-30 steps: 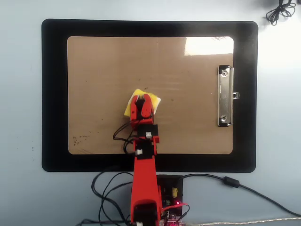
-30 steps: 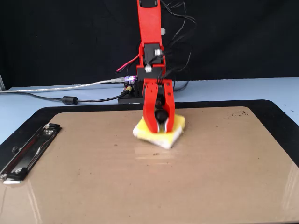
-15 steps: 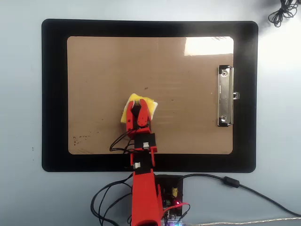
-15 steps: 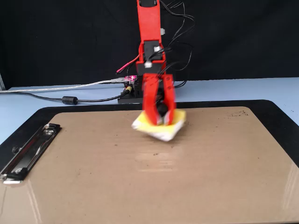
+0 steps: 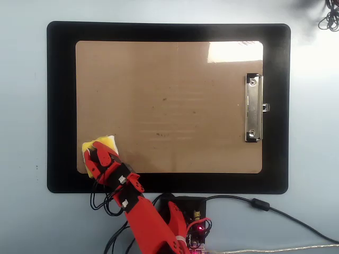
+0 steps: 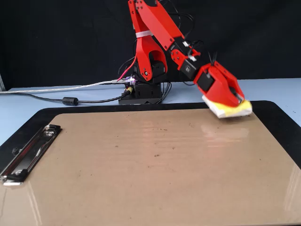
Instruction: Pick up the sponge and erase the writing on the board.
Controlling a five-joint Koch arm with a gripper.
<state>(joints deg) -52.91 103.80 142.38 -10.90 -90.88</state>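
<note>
The yellow sponge (image 5: 106,142) (image 6: 234,111) has a white underside and sits at the board's lower-left corner in the overhead view, its far right corner in the fixed view. My red gripper (image 5: 97,154) (image 6: 232,100) is shut on it from above and hides its middle. I cannot tell if the sponge touches the surface. The brown board (image 5: 175,74) (image 6: 141,179) lies flat on a black mat (image 5: 61,106) (image 6: 278,118). The writing is out of view: only a few faint specks dot the board's middle.
The silver clip (image 5: 253,108) (image 6: 27,151) holds the board's right short side in the overhead view. The arm's base and controller box (image 5: 188,211) (image 6: 141,92) stand just past the mat, with cables (image 5: 254,203) (image 6: 70,100) trailing over the pale blue table.
The arm has swung the sponge from the board's middle to its lower-left corner in the overhead view, covering the dark specks that were there. The gripper stays shut on it.
</note>
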